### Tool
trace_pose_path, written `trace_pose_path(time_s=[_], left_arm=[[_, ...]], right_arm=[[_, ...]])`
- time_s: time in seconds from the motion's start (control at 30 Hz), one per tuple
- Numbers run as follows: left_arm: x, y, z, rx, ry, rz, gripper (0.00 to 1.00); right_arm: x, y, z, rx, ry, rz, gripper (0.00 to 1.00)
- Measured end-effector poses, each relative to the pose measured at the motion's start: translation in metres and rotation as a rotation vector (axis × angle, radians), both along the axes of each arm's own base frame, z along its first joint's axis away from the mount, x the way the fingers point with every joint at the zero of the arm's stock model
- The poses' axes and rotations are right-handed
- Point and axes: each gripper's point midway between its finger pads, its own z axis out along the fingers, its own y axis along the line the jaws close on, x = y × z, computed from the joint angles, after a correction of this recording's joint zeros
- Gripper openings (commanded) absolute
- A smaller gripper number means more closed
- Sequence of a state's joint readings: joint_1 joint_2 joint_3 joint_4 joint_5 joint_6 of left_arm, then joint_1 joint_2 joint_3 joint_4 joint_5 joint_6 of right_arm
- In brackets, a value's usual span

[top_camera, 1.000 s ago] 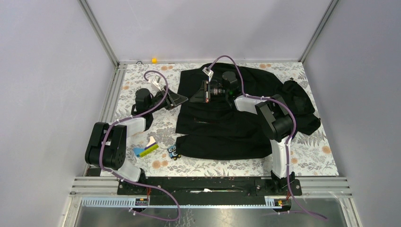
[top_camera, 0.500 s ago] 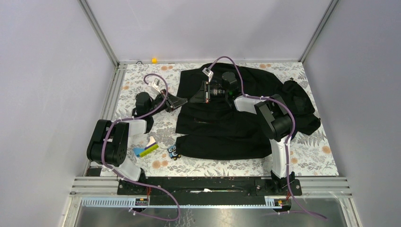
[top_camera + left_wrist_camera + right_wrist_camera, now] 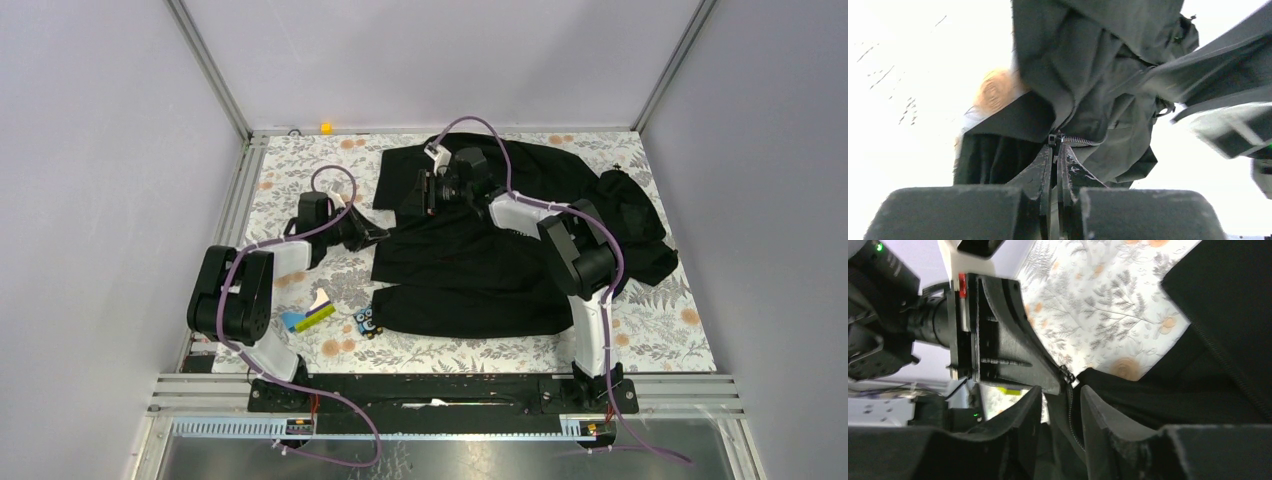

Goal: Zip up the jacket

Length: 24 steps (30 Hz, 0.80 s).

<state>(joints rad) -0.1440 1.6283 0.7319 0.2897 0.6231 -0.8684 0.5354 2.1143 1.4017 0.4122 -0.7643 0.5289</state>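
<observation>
Table point(image 3: 660, 340) bore the jacket point(image 3: 500, 265), spread from centre toward 3 o'clock. Left gripper point(image 3: 1056, 148), at its 9 o'clock edge, pinched the zipper point(image 3: 1080, 141) tight. Right gripper point(image 3: 1060, 390), at 11 o'clock, stood half-open, clamping nothing.

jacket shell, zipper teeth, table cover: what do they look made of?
Jacket: thin woven synthetic, probably nylon or polyester; matte with a slight sheen, sharp soft creases.
Zipper: fine coil teeth, grey, likely plastic, though metal can't be ruled out.
Table cover: printed floral sheet, flat and matte; cloth or vinyl, can't tell.
</observation>
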Motion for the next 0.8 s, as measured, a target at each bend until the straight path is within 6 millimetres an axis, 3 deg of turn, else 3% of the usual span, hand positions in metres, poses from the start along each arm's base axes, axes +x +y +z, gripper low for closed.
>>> trace_pose_path(time_s=[0.1,0.2,0.3,0.63,0.8], left_arm=[[-0.011,0.004,-0.023,0.016,0.081,0.024,0.00],[-0.015,0.005,-0.037,0.020,0.132,0.042,0.00],[-0.018,0.006,-0.044,0.025,0.164,0.059,0.00],[-0.041,-0.005,-0.065,-0.002,0.231,0.080,0.00],[-0.041,-0.006,-0.065,-0.006,0.220,0.077,0.00]], right_arm=[[0.021,0.000,0.009,-0.075,-0.072,-0.044,0.49],[0.046,0.003,0.019,-0.127,-0.159,-0.073,0.50],[0.067,0.009,0.018,-0.186,-0.224,-0.087,0.55],[0.101,0.053,-0.042,-0.407,-0.310,-0.007,0.58],[0.098,0.057,-0.067,-0.496,-0.326,0.027,0.67]])
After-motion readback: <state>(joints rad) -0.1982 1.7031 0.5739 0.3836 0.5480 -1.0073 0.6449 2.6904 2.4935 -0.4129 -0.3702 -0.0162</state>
